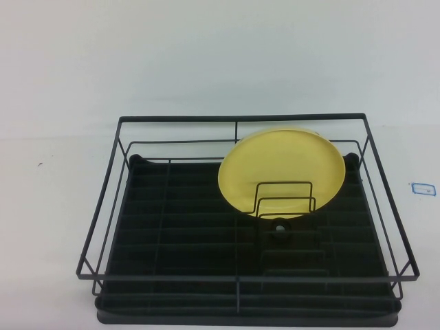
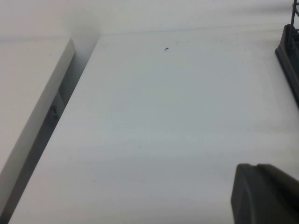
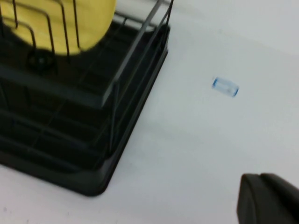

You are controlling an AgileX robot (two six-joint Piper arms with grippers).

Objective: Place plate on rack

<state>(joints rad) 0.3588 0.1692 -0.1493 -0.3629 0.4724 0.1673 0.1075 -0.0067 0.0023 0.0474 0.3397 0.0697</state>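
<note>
The yellow plate (image 1: 278, 165) stands on edge, leaning back, held by the upright wire dividers (image 1: 284, 196) in the right half of the black wire rack (image 1: 240, 117). In the right wrist view the plate (image 3: 88, 18) shows inside the rack's corner (image 3: 126, 121). My right gripper (image 3: 259, 176) is shut and empty over the bare table, to the right of the rack. My left gripper (image 2: 254, 165) is shut and empty over the bare table, left of the rack, whose edge (image 2: 289, 46) just shows. Neither gripper shows in the high view.
A small blue-edged label (image 1: 423, 188) lies on the white table right of the rack; it also shows in the right wrist view (image 3: 225, 87). Beside my left gripper, a gap (image 2: 56, 107) separates the table from another white surface.
</note>
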